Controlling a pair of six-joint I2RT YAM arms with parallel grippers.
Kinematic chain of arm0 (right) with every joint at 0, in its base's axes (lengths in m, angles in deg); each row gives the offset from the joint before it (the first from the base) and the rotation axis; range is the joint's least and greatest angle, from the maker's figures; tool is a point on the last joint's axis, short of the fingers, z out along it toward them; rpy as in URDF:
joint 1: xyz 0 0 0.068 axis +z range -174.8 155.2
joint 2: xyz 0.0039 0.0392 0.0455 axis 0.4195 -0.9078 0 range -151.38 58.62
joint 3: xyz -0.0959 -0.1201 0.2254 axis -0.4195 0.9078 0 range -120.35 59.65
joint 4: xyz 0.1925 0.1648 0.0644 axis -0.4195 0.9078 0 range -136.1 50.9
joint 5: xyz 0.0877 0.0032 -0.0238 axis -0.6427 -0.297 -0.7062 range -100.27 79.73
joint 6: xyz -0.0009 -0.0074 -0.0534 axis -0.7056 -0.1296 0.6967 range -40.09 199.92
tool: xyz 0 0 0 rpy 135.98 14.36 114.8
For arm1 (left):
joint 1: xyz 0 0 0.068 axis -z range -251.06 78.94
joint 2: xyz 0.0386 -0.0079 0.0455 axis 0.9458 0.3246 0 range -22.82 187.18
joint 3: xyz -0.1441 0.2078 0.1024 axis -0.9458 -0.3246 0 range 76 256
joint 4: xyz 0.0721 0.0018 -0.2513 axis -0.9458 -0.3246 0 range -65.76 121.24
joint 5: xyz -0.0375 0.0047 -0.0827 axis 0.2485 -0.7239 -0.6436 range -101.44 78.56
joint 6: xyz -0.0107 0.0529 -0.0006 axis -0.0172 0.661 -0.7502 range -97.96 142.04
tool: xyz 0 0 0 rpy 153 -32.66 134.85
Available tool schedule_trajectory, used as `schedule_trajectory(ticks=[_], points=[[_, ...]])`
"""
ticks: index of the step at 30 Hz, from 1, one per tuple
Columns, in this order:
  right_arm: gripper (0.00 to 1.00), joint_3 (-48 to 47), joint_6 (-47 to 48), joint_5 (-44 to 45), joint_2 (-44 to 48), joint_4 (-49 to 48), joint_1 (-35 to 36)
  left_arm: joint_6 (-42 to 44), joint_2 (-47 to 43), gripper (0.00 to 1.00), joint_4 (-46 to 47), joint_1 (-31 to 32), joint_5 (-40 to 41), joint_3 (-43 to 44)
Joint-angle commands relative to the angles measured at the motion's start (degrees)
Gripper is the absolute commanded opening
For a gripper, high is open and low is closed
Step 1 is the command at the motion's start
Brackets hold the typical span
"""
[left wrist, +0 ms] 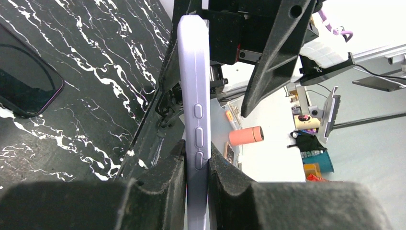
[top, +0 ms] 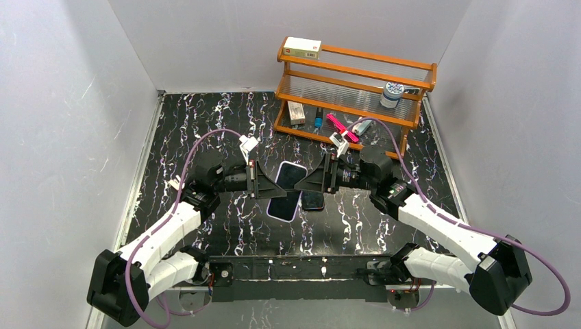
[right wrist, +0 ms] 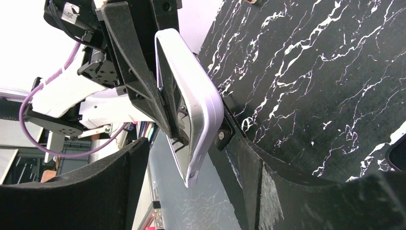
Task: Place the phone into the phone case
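Observation:
The lavender phone case point(top: 290, 175) is held up off the table between the two grippers. My left gripper point(top: 261, 179) is shut on its long edge; in the left wrist view the case point(left wrist: 191, 72) stands edge-on between the fingers of the left gripper point(left wrist: 197, 155), side buttons showing. My right gripper point(top: 317, 180) faces it, open. In the right wrist view the case's point(right wrist: 201, 105) far end hangs between the spread fingers of the right gripper point(right wrist: 189, 151), touching neither. A dark phone point(top: 283, 205) with a purplish rim lies flat below.
A wooden shelf rack point(top: 356, 68) stands at the back right, holding a small box point(top: 302, 46), a jar point(top: 392, 94) and pens. Grey walls enclose the black marbled table point(top: 205, 123) on three sides.

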Motion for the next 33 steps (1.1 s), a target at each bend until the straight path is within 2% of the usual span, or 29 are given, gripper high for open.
schedule_trajectory(ticks=[1,8,20,25,27,30,33], points=[[0.74,-0.46,0.0,-2.31,1.67,-5.28,-1.14,-2.37,-2.13,0.0,5.25,-0.13,-3.87,-0.03],[0.69,1.37,-4.49,-5.39,0.5,-12.74,-2.47,-3.33,-2.86,0.0,6.02,-0.13,-4.28,-0.82],[0.57,0.75,-6.53,-5.64,-0.65,-15.02,-3.87,-3.14,-2.23,0.0,6.55,-0.13,-3.97,-1.37],[0.45,0.76,-6.98,-5.66,-1.25,-15.66,-4.24,-3.23,-2.04,0.0,6.55,-0.13,-3.9,-1.63],[0.32,1.14,-7.02,-5.29,-1.02,-16.25,-4.4,-3.51,-1.77,0.0,6.55,-0.13,-3.75,-1.81],[0.03,1.97,-7.17,-3.1,-0.02,-16.4,-4.4,-3.44,-0.95,0.0,4.64,-0.13,-2.73,-1.96],[0.01,3.03,-7.75,-1.11,1.47,-17.34,-4.37,3.11,0.66,0.0,-6.16,-0.13,0.4,-0.11]])
